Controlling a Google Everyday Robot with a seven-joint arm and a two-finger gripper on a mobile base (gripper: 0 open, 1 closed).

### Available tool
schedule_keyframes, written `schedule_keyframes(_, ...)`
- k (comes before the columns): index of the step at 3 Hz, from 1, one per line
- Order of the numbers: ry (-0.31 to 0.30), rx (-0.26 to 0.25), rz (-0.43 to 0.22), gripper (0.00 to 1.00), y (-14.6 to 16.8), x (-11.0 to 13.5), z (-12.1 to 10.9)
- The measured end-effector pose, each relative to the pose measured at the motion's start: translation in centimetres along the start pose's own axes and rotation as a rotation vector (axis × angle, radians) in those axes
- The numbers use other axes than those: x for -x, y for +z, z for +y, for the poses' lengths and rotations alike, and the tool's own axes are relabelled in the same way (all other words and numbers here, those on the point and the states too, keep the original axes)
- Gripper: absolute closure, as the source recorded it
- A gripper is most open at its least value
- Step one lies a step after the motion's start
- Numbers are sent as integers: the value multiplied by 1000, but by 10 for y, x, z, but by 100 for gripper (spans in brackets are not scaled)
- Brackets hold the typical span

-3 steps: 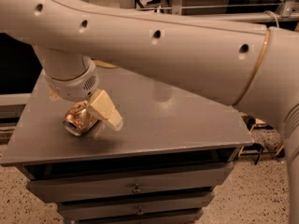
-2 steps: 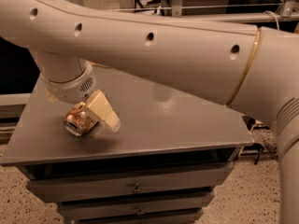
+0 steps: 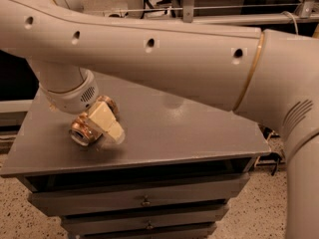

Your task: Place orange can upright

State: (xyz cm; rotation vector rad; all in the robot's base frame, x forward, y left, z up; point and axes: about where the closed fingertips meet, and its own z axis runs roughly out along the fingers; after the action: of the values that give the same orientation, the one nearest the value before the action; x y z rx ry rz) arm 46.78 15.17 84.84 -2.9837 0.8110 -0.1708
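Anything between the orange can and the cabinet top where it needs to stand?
Nothing visible. The open gripper is beside the orange can, which is tilted on its side, at the left of the cabinet top. No other thing shows near it.

You will see a smooth off-white tubular arm (image 3: 149, 49) with small dark round holes, a gold band at one joint, vent slots on the wrist housing, and a cream gripper (image 3: 102, 126) directly beneath that wrist, lower left.

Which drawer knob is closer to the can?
The upper knob; the lower knob sits further down the cabinet. The orange can lies sideways at the top's left.
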Motion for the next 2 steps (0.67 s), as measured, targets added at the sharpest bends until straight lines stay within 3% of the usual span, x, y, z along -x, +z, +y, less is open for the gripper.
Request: schedule_keyframes(2, 5, 8, -13, 0, 5, 5, -1)
